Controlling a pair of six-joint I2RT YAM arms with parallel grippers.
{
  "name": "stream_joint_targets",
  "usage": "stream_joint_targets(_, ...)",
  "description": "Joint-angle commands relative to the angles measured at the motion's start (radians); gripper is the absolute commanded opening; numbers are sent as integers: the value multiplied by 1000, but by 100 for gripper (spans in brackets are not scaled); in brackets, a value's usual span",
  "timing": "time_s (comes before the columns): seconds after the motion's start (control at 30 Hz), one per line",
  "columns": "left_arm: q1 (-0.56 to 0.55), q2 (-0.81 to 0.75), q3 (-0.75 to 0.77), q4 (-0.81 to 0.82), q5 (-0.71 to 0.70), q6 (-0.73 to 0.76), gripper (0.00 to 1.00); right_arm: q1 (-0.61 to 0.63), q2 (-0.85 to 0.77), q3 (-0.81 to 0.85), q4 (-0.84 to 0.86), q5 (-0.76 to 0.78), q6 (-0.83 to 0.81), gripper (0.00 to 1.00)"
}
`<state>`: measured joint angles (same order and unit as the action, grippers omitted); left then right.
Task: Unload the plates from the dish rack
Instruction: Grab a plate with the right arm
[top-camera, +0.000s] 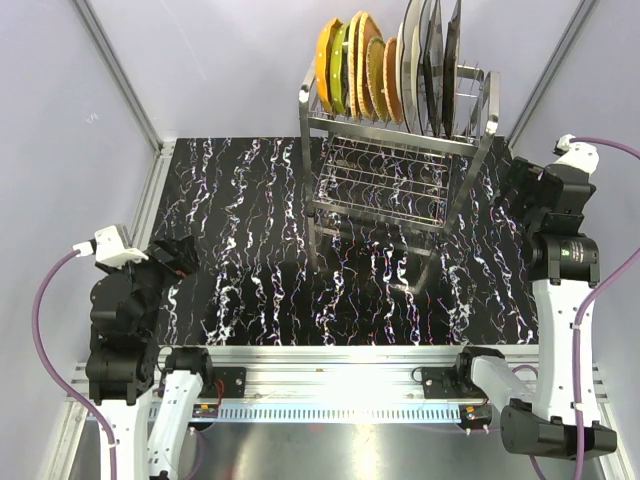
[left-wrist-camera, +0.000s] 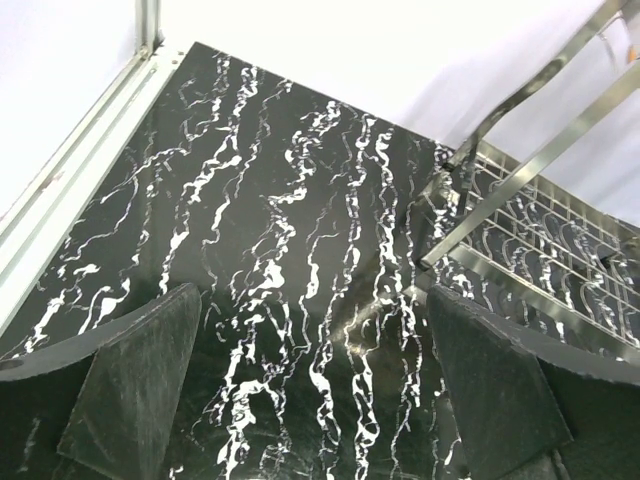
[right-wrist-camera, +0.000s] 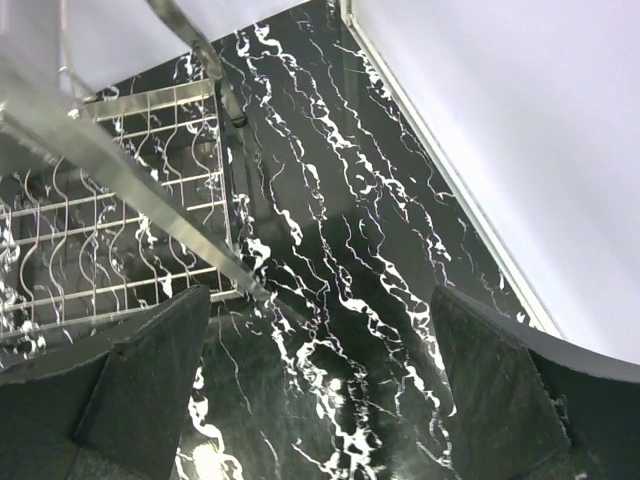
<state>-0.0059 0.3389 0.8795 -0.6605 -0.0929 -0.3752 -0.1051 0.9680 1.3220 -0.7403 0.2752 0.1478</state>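
Observation:
The dish rack (top-camera: 400, 150) of shiny steel wire stands at the back middle of the table. Several plates stand on edge in its top tier: an orange one (top-camera: 326, 62) at the left, a green one (top-camera: 339, 60), woven tan ones (top-camera: 375, 70), then pale and dark square ones (top-camera: 414, 62) at the right. The lower tier looks bare. My left gripper (top-camera: 178, 258) hovers open at the near left, far from the rack (left-wrist-camera: 540, 160), nothing between its fingers (left-wrist-camera: 140, 380). My right gripper (top-camera: 520, 190) is open beside the rack's right leg (right-wrist-camera: 130, 170), also holding nothing.
The black marbled tabletop (top-camera: 250, 250) is bounded by white walls and aluminium posts (top-camera: 120, 70). A silver rail (top-camera: 340, 365) with the arm bases runs along the near edge. Purple cables (top-camera: 50, 290) loop beside both arms.

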Motion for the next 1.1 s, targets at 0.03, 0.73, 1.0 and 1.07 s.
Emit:
stream_joint_targets(0.03, 4, 60, 85, 33, 59, -11, 99, 2, -49, 72, 16, -188, -142, 100)
stream_joint_targets(0.73, 4, 132, 127, 102, 84, 15, 99, 2, 50, 380, -56, -1114, -418, 100)
stream_joint_targets(1.0, 4, 146, 115, 127, 113, 13, 99, 4, 173, 450, 53, -1090, -300, 100)
stream_joint_targets(1.07, 4, 141, 108, 128, 111, 13, 99, 5, 205, 486, 52, -1088, -300, 100)
